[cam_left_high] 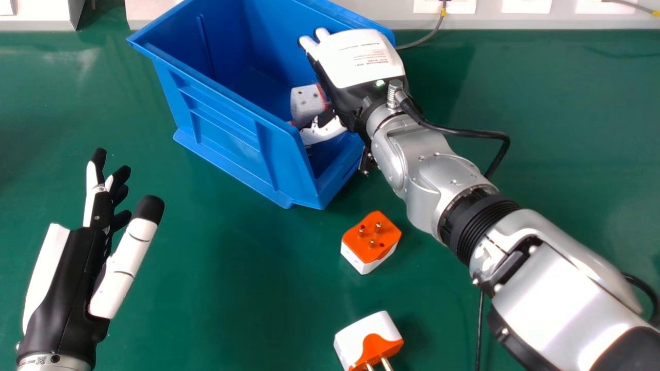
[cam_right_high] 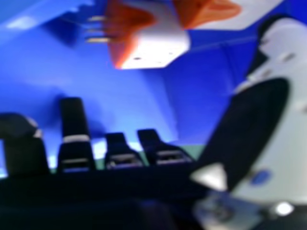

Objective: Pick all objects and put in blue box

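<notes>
green tabletop point(cam_left_high: 232, 288) spreads out under everything, with the blue box point(cam_left_high: 221, 123) at its back, close to a pale ledge point(cam_left_high: 515, 18). what matters for the next pick is that the pins-up adapter point(cam_left_high: 370, 243) stands just off the box's near end, so from the right hand point(cam_left_high: 356, 62) it lies back toward the robot, almost straight, a touch to the right. its pins point up and its squat body sits slantwise to the box. the second adapter point(cam_left_high: 367, 341) lies farther from the box on the same robot side, long axis running toward the robot, pins away from the box. of the two hands, the right looks nearer to both. it is over the box's right side, back of the hand up, fingers curled in and gripping nothing, thumb inside the wall; its forearm point(cam_left_high: 443, 180) slants in from the near right. two orange-and-white plugs point(cam_right_high: 153, 38) are inside the box, so the hand probably has to lift clear of the rim and draw back before lowering. left hand point(cam_left_high: 67, 278) rests open, left of the box and nearer the robot.
</notes>
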Controlling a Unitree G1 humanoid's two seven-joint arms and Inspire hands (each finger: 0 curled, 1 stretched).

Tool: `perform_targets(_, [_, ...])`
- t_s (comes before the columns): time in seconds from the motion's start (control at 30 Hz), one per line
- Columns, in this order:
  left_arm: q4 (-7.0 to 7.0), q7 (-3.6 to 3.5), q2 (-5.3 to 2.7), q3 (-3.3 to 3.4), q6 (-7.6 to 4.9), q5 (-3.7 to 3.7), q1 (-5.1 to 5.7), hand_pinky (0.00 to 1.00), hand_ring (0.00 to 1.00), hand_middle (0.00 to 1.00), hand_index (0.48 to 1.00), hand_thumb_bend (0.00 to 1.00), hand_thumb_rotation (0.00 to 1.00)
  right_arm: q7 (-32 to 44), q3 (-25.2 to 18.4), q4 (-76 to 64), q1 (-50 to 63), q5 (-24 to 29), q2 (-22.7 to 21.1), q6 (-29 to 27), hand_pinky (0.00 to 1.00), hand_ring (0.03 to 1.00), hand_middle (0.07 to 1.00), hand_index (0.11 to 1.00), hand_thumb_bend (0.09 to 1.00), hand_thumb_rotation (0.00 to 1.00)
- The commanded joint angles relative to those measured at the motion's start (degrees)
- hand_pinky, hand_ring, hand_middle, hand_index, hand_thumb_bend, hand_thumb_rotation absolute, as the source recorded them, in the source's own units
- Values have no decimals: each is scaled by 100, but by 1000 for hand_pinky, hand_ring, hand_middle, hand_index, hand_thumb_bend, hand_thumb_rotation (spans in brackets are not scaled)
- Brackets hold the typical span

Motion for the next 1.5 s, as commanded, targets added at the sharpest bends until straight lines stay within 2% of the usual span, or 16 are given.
perform_targets(0.0, [-135, 53, -31, -13, -17, 18, -19, 933, 976, 982, 962, 683, 1000, -145, -7, -111, -77, -33, -55, 40, 842, 990, 996, 990, 503, 561])
perform_targets(0.23, [15, 39, 6, -11, -83, 13, -105, 933, 976, 982, 962, 682, 1000, -283, -34, -332, 10, -35, -174, -9, 880, 999, 1000, 999, 493, 571])
perform_targets(0.5, [84, 7, 46, 5, -39, -11, -202, 935, 978, 984, 964, 668, 1000, -445, -118, -1498, 541, -119, -808, -103, 910, 1000, 1000, 1000, 442, 547])
perform_targets(0.67, [114, -27, 85, 24, -32, -39, -233, 936, 979, 985, 966, 662, 1000, -390, -497, -3311, 1560, -101, -1248, 235, 927, 1000, 1000, 992, 409, 508])
perform_targets(0.87, [129, -84, 145, 63, -55, -105, -216, 936, 981, 987, 968, 651, 1000, -354, -784, -5867, 3218, -616, -1703, 881, 956, 1000, 1000, 984, 391, 474])
perform_targets(1.03, [134, -124, 161, 83, -48, -141, -208, 934, 989, 994, 974, 633, 1000, -251, -1010, -7578, 4478, -1069, -1753, 1381, 988, 1000, 1000, 992, 390, 463])
perform_targets(1.17, [161, -147, 160, 109, -36, -136, -217, 935, 992, 999, 980, 628, 1000, -236, -1155, -8538, 5356, -1309, -1678, 1568, 989, 1000, 1000, 998, 396, 458])
perform_targets(1.27, [150, -160, 158, 129, -9, -141, -219, 936, 993, 1000, 981, 635, 1000, -260, -1234, -9087, 6030, -1424, -1570, 1599, 984, 1000, 1000, 994, 400, 454])
perform_targets(1.47, [198, -143, 140, 116, -16, -110, -251, 936, 993, 1000, 981, 638, 1000, -432, -1339, -9362, 6926, -1414, -1409, 1375, 937, 990, 1000, 979, 414, 444])
